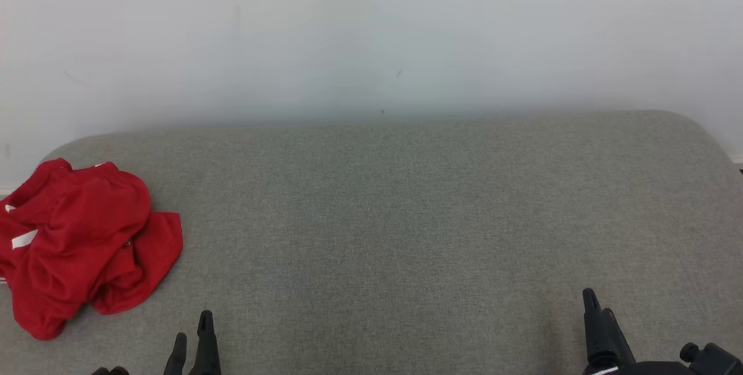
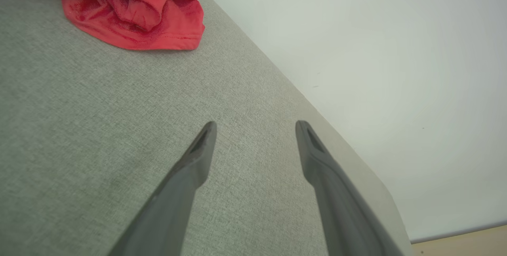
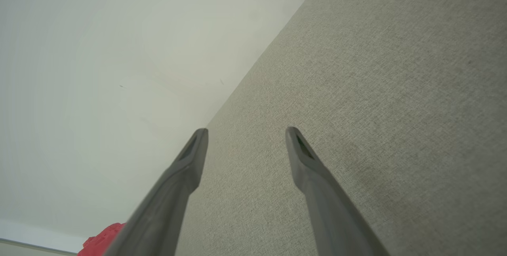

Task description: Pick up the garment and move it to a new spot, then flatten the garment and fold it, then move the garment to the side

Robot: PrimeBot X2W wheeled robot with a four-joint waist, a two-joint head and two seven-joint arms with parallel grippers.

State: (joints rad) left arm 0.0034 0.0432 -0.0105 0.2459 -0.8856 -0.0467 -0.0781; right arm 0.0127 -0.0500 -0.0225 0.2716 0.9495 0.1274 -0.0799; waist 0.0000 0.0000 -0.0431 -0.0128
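Reach left gripper [image 1: 193,328], wide and empty like right gripper [image 1: 598,303], to crumpled red garment [image 1: 81,241] at grey padded top's [image 1: 406,218] left edge; pinch a raised fold.

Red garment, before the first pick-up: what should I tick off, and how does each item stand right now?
1. Open left claw: ok, fingers spread with nothing between them.
2. Open right claw: ok, also holding nothing.
3. The garment in sight: ok, a crumpled heap at the left end of the grey surface.
4. The garment fully on the grey surface: cannot tell, its left part is cut off by the head view's edge.
5. Room for a new spot: ok, a wide stretch of grey surface lies to its right.
6. A claw at the garment: not ok, the left claw sits apart from it.
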